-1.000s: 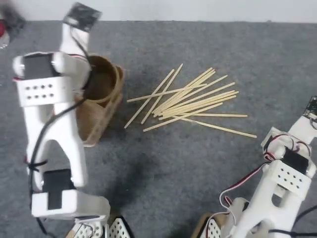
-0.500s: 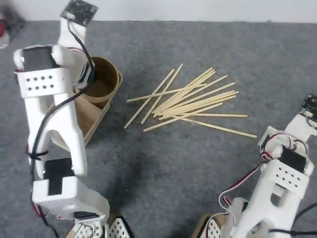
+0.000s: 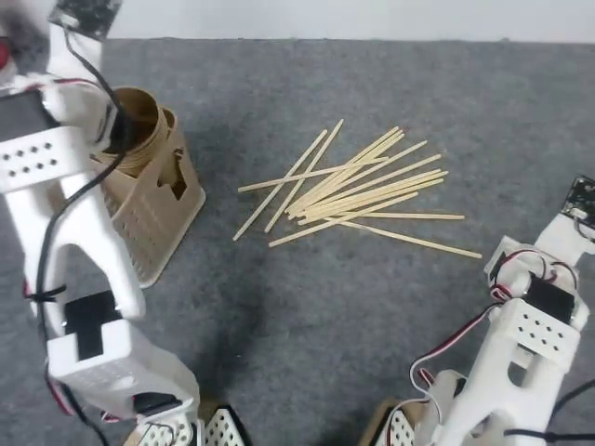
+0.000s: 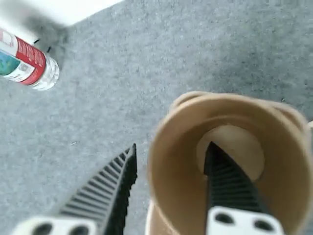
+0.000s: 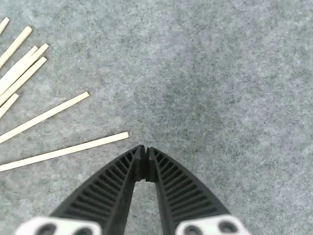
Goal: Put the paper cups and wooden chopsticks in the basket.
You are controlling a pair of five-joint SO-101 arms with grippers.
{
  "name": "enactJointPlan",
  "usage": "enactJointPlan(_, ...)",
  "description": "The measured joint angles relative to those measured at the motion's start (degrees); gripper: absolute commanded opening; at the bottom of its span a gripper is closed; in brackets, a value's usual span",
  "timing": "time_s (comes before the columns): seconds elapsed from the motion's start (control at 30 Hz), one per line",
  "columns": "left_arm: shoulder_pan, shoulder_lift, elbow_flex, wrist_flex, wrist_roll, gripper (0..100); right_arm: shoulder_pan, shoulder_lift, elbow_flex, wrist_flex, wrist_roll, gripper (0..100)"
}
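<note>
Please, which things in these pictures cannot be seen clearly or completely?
- How many paper cups are stacked: high view, the left arm covers part.
- Inside of the basket: high view, cups and arm hide it.
- Number of chopsticks: high view, they overlap in a pile.
- Whole bottle: left wrist view, cut off by the edge.

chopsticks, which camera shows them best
The high view: the whole pile of chopsticks lies fanned out on the table. The right wrist view catches a few stick ends; the left wrist view faces the paper cup.
</note>
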Motion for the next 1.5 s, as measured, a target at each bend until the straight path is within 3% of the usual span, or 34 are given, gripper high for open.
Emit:
enactJointPlan(0.2,1.14,-0.18,-7.56,5.71,-0.88,22,0.0,0.0,0.0,0.0,0.0,0.6)
enactJointPlan(0.37,1.32,-2.99,-20.92,9.85,-0.88,22,0.0,0.0,0.0,0.0,0.0,0.6)
enactJointPlan(0.5,-6.77,-3.96,-29.89,8.7,1.41,20,0.0,0.0,0.0,0.0,0.0,0.6)
enactJointPlan(0.63,-18.73,-1.14,-29.01,4.04,5.63,0,0.0,0.0,0.0,0.0,0.0,0.6)
enactJointPlan(0.83,-26.81,14.59,-16.7,0.18,6.24,1,-0.09,0.0,1.14,-0.09,0.0,0.6)
enactJointPlan(1.13,-25.41,40.35,-11.69,-4.13,4.04,1,-2.81,0.0,1.32,-0.18,0.0,0.6)
enactJointPlan(1.5,-19.25,42.9,-11.78,0.97,3.6,1,-2.81,0.0,1.32,-0.18,0.0,0.6)
